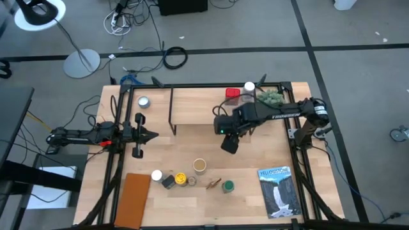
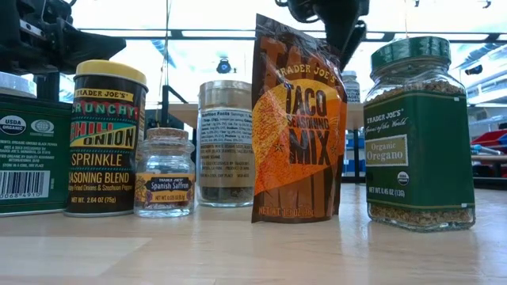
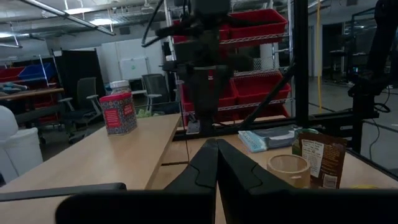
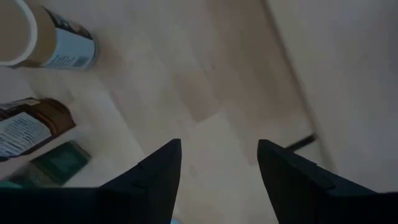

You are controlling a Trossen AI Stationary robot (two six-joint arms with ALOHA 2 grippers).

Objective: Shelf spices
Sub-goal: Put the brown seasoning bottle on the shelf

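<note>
Several spices stand in a row near the table's front edge: a yellow-topped jar, a tan-topped jar, a brown packet upright on its lower edge, and a green-topped oregano jar. The wooden shelf at the far middle carries a red-topped jar and a white-topped one. My right gripper hangs open, pointing down over bare table between the shelf and the row; nothing sits between its fingers. My left gripper waits shut at the table's left, pointing level.
A blue-and-white book lies at the near right and a flat brown board at the near left. A small silver tin stands left of the shelf. A black frame borders the table's sides.
</note>
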